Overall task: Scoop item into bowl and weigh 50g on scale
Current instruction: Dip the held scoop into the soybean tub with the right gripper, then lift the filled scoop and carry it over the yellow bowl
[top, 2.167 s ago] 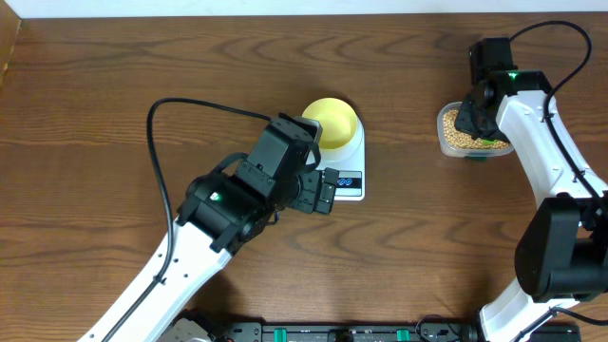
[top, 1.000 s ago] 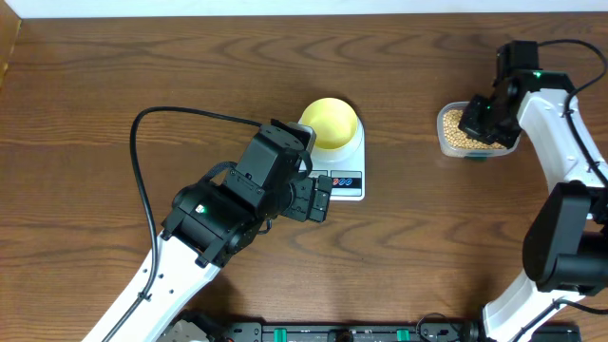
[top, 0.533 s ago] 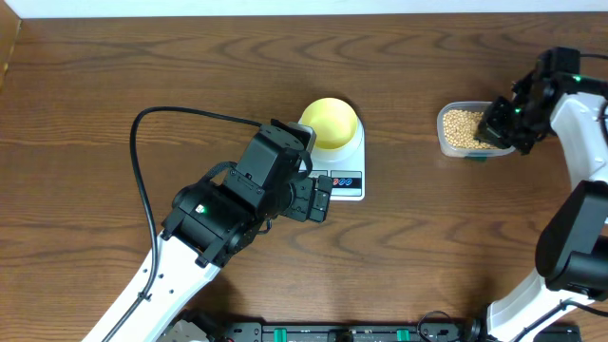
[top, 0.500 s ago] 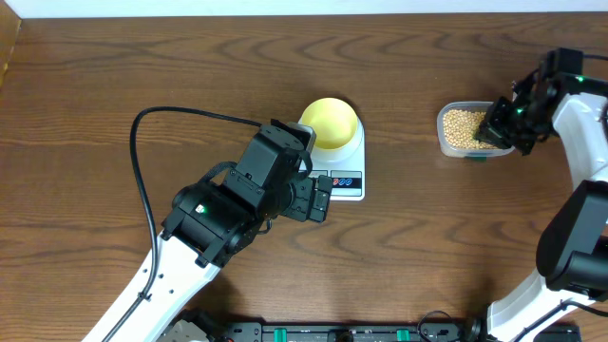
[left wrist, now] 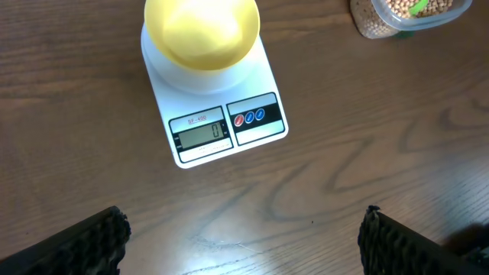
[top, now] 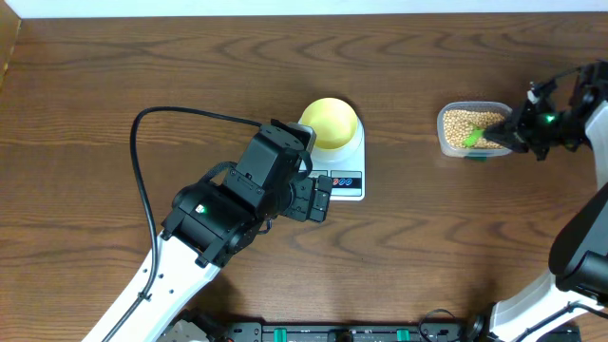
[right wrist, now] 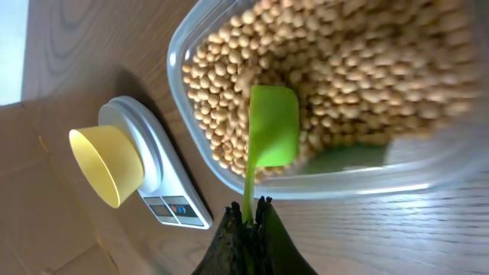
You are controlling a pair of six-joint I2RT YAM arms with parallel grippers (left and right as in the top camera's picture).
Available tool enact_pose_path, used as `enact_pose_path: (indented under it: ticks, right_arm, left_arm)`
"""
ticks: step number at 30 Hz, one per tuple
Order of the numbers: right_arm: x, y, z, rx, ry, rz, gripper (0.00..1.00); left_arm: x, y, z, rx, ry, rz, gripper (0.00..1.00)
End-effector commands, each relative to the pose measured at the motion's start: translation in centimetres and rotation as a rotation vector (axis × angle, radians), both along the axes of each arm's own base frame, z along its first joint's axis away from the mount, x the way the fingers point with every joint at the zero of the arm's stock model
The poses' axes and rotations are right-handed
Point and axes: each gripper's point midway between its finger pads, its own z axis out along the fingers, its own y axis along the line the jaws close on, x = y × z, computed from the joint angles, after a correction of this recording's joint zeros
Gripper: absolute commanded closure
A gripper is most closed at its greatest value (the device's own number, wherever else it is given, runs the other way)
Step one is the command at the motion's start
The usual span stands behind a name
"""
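The pale yellow bowl [top: 331, 123] stands empty on the white scale [top: 344, 157]; both also show in the left wrist view, the bowl [left wrist: 202, 32] on the scale [left wrist: 218, 114], whose display reads 0. The beige beans [top: 463, 124] fill a clear tub [top: 445, 136] at the right; in the right wrist view the beans [right wrist: 359, 84] lie in the tub [right wrist: 229, 179]. My right gripper [right wrist: 250, 210] is shut on the handle of a green scoop [right wrist: 271, 134], whose blade lies on the beans. My left gripper [left wrist: 241, 241] is open and empty, just in front of the scale.
The left arm [top: 223, 209] reaches over the table in front of the scale. A black cable [top: 142, 161] loops to its left. A second green piece [right wrist: 344, 156] shows through the tub's wall. The table's right edge is close to the right arm [top: 570, 119].
My right arm has swung out to the right, its fingertips still over the tub, uncovering the beans; the green scoop now reaches in from the tub's right side. The left arm shifted slightly, then stayed.
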Motion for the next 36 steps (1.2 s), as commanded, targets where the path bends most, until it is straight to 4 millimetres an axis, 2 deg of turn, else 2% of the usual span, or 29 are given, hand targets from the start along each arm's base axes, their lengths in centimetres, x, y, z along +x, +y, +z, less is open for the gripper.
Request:
enact_pose_path:
  ticks: [1, 6, 12, 23, 36]
  right_arm:
    - [-0.1, -0.6, 1.0, 0.029, -0.068, 0.021, 0.99]
    - [0.2, -0.4, 2.2, 0.1, -0.143, 0.046, 0.99]
    - [0.8, 1.1, 4.8, 0.236, -0.287, 0.1, 0.99]
    - [1.0, 0.7, 6.7, 0.331, -0.365, 0.08, 0.99]
    - [1.3, 2.4, 11.2, 0.569, -0.508, 0.094, 0.99]
  left_arm:
    - [0.0, -0.1, 0.9, -0.02, -0.015, -0.004, 0.02]
    - [0.0, -0.1, 0.9, -0.02, -0.015, -0.004, 0.02]
    - [0.0, -0.1, 0.9, -0.02, -0.015, -0.004, 0.02]
    - [-0.3, 0.1, 0.6, -0.008, 0.001, -0.004, 0.02]
    - [-0.5, 0.2, 0.3, 0.002, 0.014, -0.004, 0.02]
